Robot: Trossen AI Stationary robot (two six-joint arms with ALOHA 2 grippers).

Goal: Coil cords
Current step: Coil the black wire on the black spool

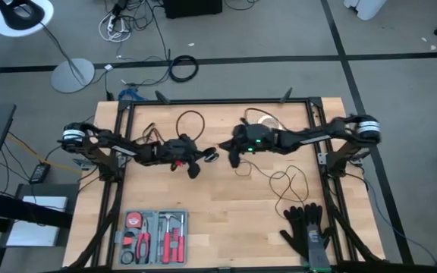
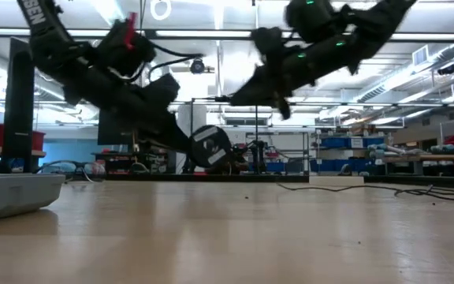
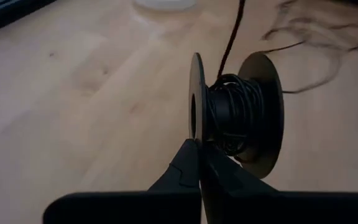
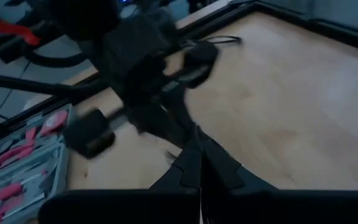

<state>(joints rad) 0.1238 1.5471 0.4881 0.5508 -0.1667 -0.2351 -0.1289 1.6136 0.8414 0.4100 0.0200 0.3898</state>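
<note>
Item: spool (image 3: pixel 235 115), a small black reel with two round flanges, partly wound. I am holding it clear of the table (image 1: pixel 226 205) near the middle, at about 12 o'clock from the tool tray (image 1: pixel 155 236); my left gripper (image 3: pixel 199 149) is pinching the near flange by its rim, fingers pressed together on it. Item: cord (image 1: pixel 279 178), very thin and black, running off the hub and trailing in loose loops over the wood toward 4 o'clock from the spool; the loop (image 1: pixel 190 121) toward 11 o'clock is my left gripper's own cable. My right gripper (image 1: pixel 230 152) is hovering just at 3 o'clock of the spool, fingers pressed together; whether a strand is caught between them I cannot tell. Handling, as I judge it: the spool is looking light and rigid, so a rim pinch is serving, but the flange is thin and smooth and may be twisting out if the cord is pulling sideways. The cord is seeming limp, nearly weightless and prone to snagging on itself; it is best taken close to the hub, where a short span is staying taut, and fed on with gentle tension. Also present: gloves (image 1: pixel 307 231) at 5 o'clock, a white tape ring (image 1: pixel 264 120) at 1 o'clock.
</note>
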